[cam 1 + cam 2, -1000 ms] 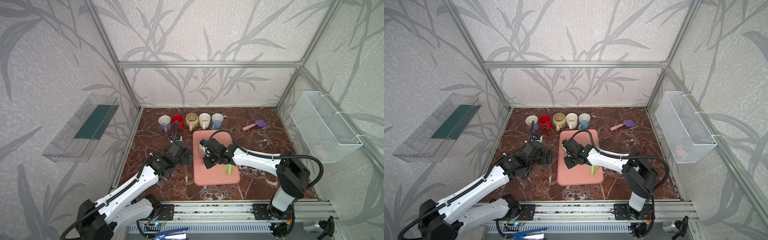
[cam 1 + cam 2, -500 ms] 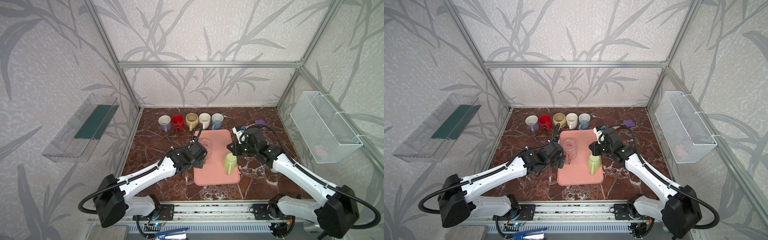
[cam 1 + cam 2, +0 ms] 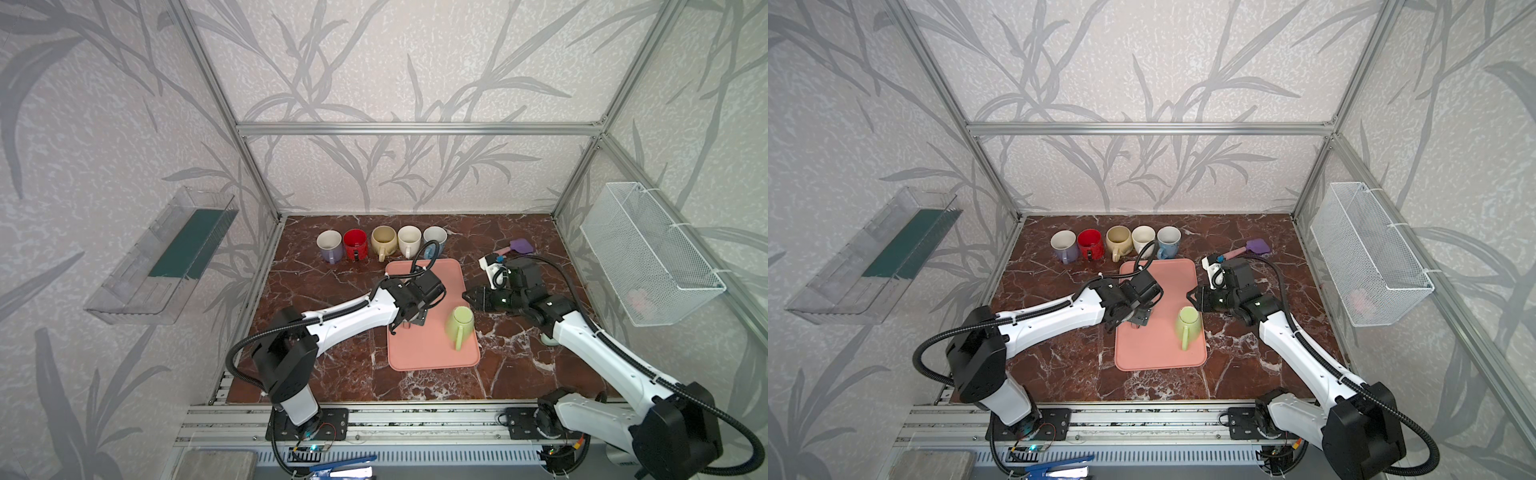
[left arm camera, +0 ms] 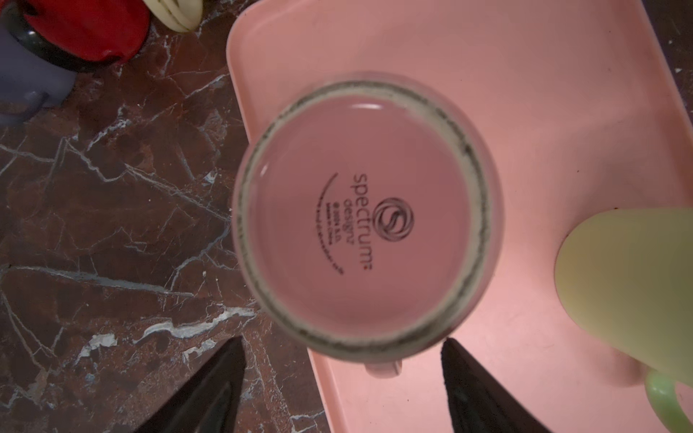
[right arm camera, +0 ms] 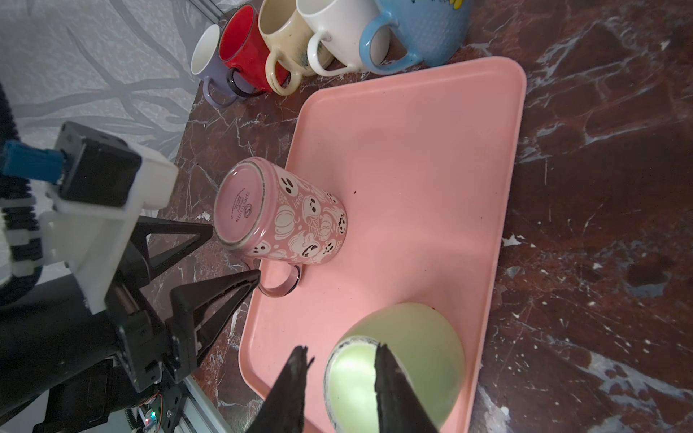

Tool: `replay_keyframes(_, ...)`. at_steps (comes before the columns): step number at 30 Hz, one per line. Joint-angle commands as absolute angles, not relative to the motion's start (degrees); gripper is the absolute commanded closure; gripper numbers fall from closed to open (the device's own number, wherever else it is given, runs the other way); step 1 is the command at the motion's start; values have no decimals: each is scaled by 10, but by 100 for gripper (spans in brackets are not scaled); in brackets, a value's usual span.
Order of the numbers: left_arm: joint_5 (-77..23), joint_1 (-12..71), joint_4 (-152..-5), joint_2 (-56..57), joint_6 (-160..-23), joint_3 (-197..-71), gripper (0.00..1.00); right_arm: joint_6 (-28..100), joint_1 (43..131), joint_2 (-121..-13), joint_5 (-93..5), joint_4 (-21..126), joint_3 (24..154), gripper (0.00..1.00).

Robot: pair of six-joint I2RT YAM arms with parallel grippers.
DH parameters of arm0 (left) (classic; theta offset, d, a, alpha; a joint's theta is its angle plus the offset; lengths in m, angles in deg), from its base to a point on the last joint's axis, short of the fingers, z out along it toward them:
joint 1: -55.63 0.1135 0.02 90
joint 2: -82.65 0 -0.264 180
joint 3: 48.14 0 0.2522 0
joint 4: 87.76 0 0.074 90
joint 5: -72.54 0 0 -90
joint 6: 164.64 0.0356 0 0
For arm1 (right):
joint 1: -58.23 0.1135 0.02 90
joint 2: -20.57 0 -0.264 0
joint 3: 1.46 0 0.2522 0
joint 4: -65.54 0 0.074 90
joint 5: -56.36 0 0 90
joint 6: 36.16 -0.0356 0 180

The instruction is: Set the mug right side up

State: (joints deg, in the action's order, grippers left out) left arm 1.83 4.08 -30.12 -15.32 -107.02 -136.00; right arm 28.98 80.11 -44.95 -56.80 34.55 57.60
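A pink mug [image 5: 296,221] with ghost and pumpkin prints stands upside down near the left edge of the pink tray [image 5: 412,168], base up and handle toward the front. My left gripper [image 5: 232,255] hovers open over it, one fingertip by the base rim and one by the handle. In the left wrist view the base [image 4: 360,217] fills the middle. In both top views the left gripper [image 3: 411,320] covers it. A green mug [image 3: 459,322] also stands upside down on the tray's right side. My right gripper [image 5: 341,356] hangs just above it, jaws apart and empty.
Several upright mugs [image 3: 382,243] line the back of the marble table. A purple spatula [image 3: 519,247] lies at the back right. A wire basket [image 3: 648,253] hangs on the right wall and a clear shelf [image 3: 166,257] on the left wall.
The right gripper left the pink mug, pulled back to the right and opened, ending over the green mug. The left arm swung in over the pink mug and its jaws narrowed a little.
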Motion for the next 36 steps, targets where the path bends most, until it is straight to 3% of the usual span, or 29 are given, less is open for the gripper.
replay_keyframes(1, 3, 46, -243, -185, -1092, -1395, 26, 286, 796, -439, -578, 364, 566, 67)
replay_keyframes(7, -34, 59, -240, -219, -1107, -1408, 32, 283, 794, -436, -582, 371, 559, 67)
replay_keyframes(17, -76, 83, -251, -232, -1110, -1395, 50, 279, 794, -441, -585, 380, 555, 66)
replay_keyframes(28, -114, 98, -257, -240, -1093, -1395, 61, 280, 794, -445, -583, 381, 556, 66)
replay_keyframes(36, -124, 98, -268, -242, -1085, -1393, 87, 279, 794, -447, -584, 383, 555, 66)
